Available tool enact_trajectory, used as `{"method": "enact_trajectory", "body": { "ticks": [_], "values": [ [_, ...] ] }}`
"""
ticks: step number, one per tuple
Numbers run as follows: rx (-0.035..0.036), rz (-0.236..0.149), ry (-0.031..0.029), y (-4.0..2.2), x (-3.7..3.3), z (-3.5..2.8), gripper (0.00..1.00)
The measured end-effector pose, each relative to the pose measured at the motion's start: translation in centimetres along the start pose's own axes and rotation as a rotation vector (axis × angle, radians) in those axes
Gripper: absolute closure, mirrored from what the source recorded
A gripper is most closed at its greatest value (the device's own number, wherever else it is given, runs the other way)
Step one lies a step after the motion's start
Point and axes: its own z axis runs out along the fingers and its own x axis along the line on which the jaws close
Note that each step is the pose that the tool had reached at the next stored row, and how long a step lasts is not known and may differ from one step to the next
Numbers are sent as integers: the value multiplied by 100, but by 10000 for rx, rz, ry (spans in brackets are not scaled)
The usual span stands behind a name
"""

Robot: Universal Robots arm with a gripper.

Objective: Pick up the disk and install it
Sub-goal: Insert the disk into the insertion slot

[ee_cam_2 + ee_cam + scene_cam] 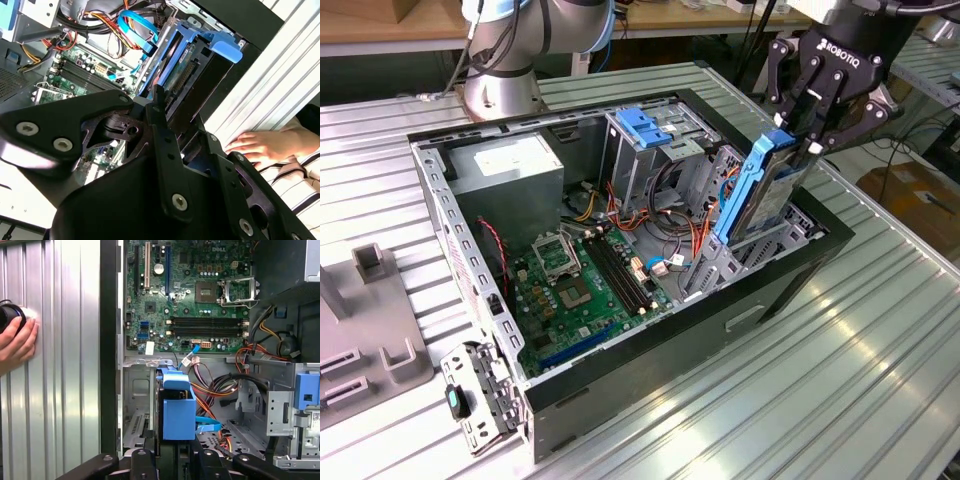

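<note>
The disk (765,190) stands on edge with its blue rails showing, tilted, its lower end reaching down into the drive bay at the end of the open computer case (790,285) on the exterior view's right. My gripper (803,143) is shut on the disk's upper end. In the first wrist view the disk's blue rail (177,410) sits just beyond my black fingers (145,465). The second wrist view shows the disk (186,75) running away from my gripper (172,132) toward the bay.
The case holds a grey power-supply box (510,165), a metal cage with a blue latch (645,125), the green motherboard (580,290) and loose cables (220,390). A person's hand (17,342) rests on the ribbed table beside the case. A grey fixture (370,330) stands at the exterior view's left.
</note>
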Motion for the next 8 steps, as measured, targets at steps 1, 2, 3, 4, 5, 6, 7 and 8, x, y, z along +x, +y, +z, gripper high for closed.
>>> {"method": "enact_trajectory", "body": {
  "ticks": [1,2,3,4,5,6,7,8],
  "values": [
    [0,-1,1,1,-1,19,65],
    [0,0,1,3,-1,67,65],
    [0,-1,1,4,-2,93,65],
    [0,0,0,5,-2,113,65],
    [0,0,1,7,-3,146,65],
    [0,0,0,8,-3,176,65],
    [0,0,0,9,-4,202,65],
    [0,0,0,10,-4,221,65]
  ]
}}
